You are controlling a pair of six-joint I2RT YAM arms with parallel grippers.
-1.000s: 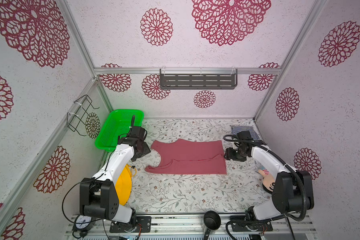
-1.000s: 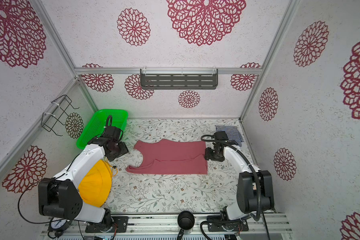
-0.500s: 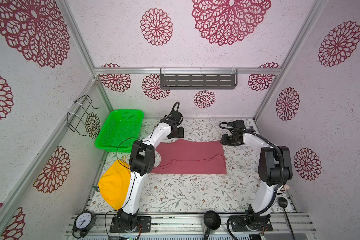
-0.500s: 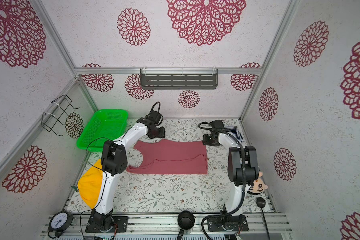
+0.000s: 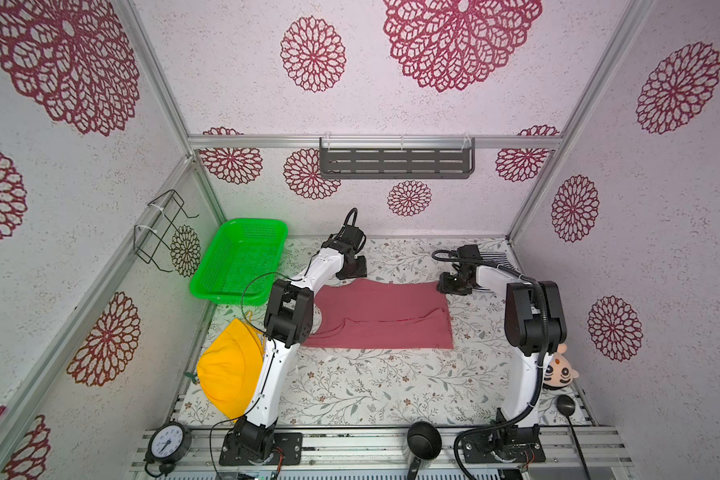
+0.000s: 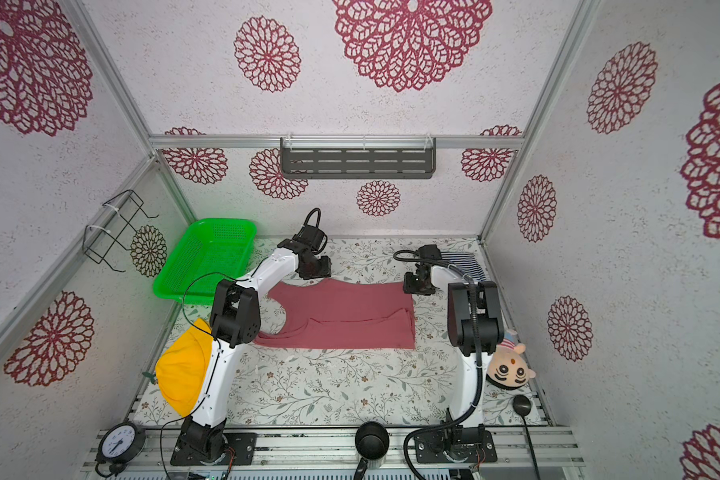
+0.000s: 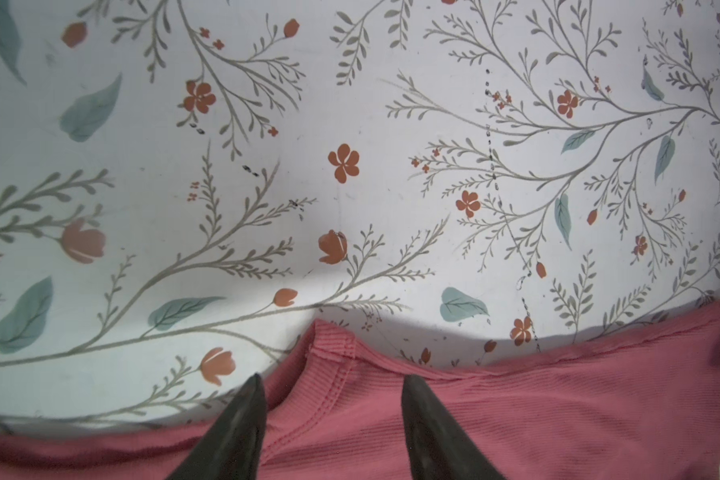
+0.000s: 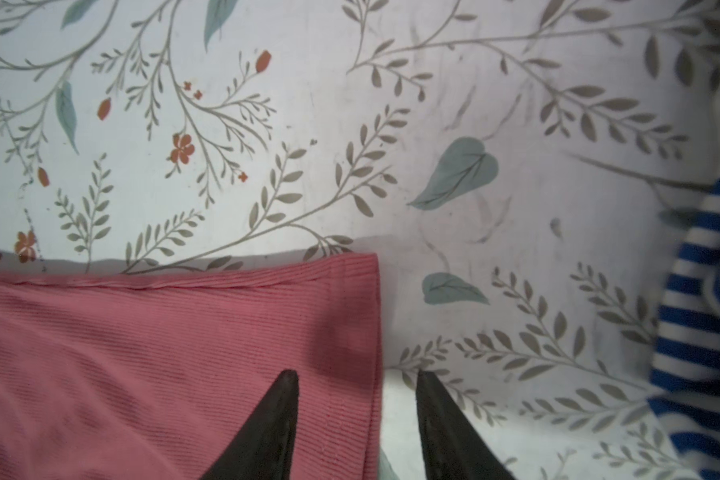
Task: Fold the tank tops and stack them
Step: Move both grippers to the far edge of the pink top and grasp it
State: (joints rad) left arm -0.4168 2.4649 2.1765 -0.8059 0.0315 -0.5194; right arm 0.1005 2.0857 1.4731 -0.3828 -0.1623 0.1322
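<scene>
The rose-red tank top (image 5: 383,316) (image 6: 346,316) lies flat in the middle of the table, its near part folded over. My left gripper (image 5: 352,272) (image 7: 331,376) is down at its far underarm corner, open, with the armhole band's stitched end between the fingers. At the far right hem corner my right gripper (image 5: 447,286) (image 8: 358,372) is open and straddles the hem edge, one finger over the cloth (image 8: 142,353) and one over the table. The striped tank top (image 5: 495,259) (image 8: 707,311) lies bunched in the far right corner, behind the right arm.
A green basket (image 5: 242,257) stands at the far left and a yellow hat (image 5: 225,370) lies by the left arm. A plush toy (image 5: 560,372) sits at the right edge. A clock (image 5: 169,440) and a black pan (image 5: 424,436) rest on the front rail.
Both arms have swung from the top's left and right sides to its far corners. Both sets of jaws have narrowed around the cloth edges.
</scene>
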